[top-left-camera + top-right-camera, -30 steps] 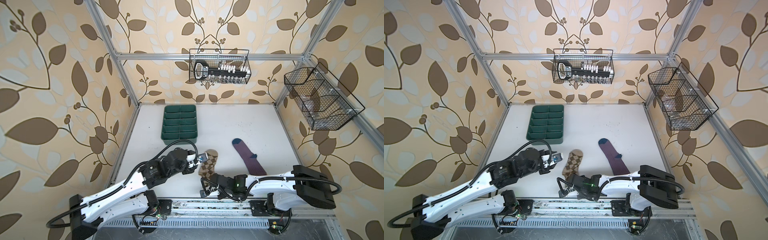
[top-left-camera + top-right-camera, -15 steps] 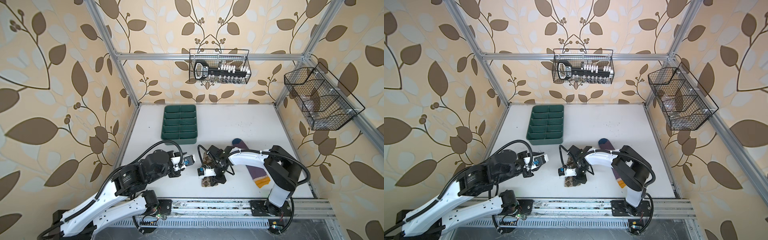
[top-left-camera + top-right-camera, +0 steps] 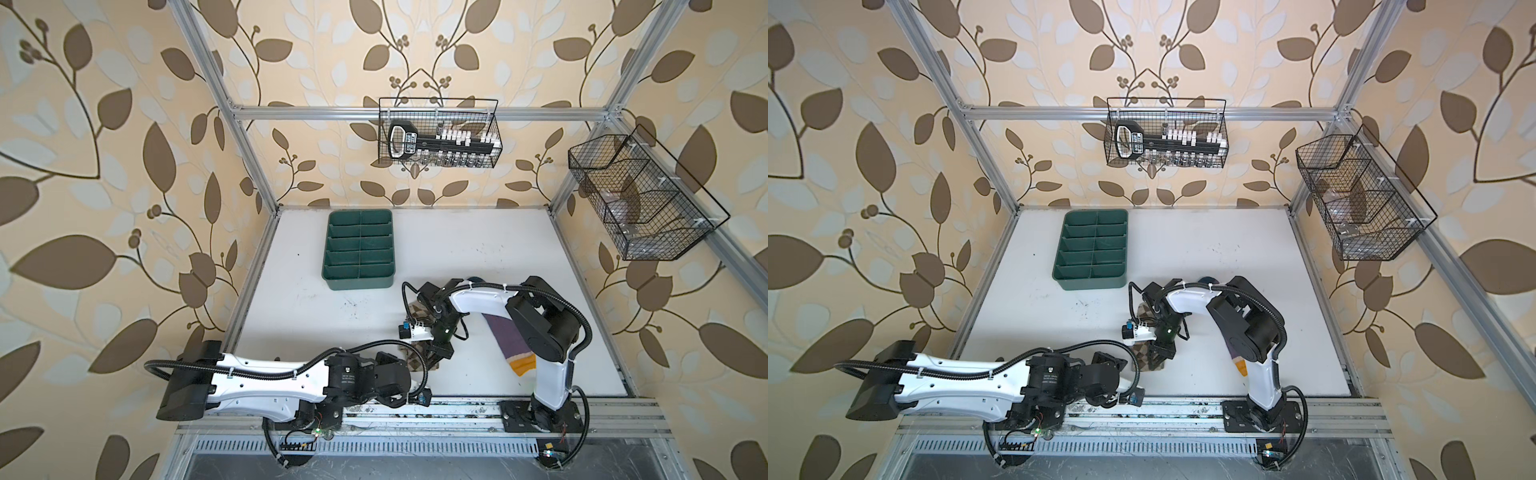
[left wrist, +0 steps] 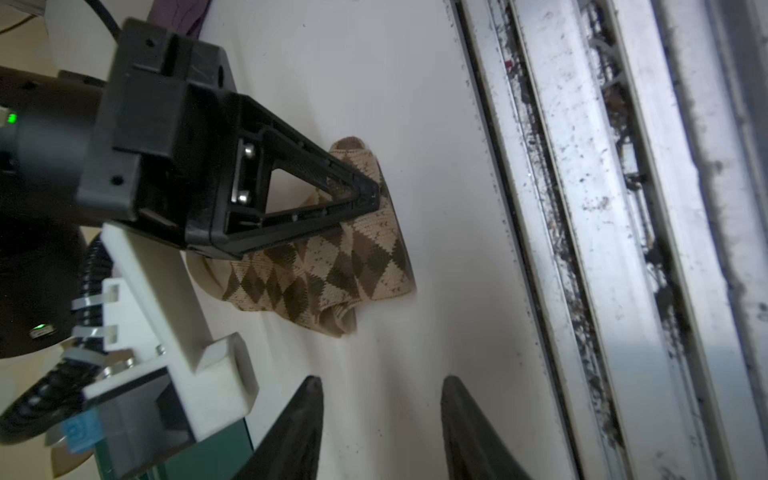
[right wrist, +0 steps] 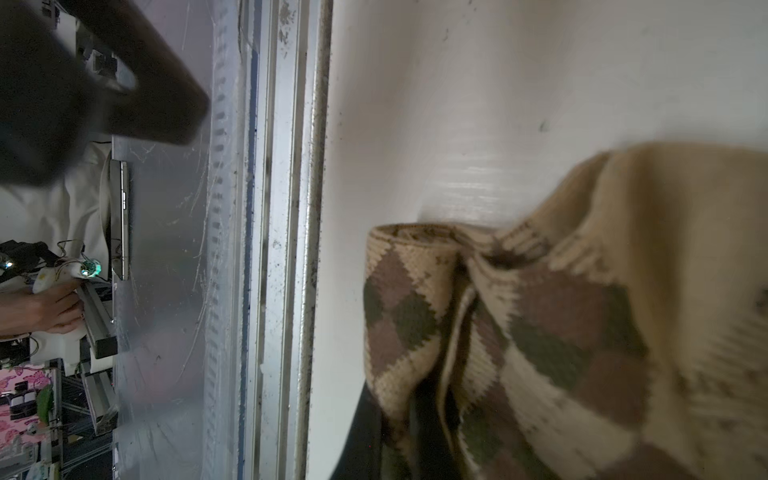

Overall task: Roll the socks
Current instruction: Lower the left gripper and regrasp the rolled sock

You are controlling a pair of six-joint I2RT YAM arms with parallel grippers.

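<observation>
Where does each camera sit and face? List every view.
Top views: overhead, looking down on the table; left arm, right arm, tan sock, purple sock show.
Left wrist: on the left arm, facing the tan sock; open left end effector and sock-pinching right end effector show.
Right wrist: on the right arm, close to that sock, facing the front rail; own end effector mostly hidden.
Shared by wrist views: sock, rail.

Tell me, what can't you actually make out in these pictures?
- Purple sock: partly under the right arm in both top views.
- Argyle sock: blurred, cut by the frame edge, right wrist view.
- Wire basket: contents too small, top views.
- Left tool: only fingertips show, left wrist view.
</observation>
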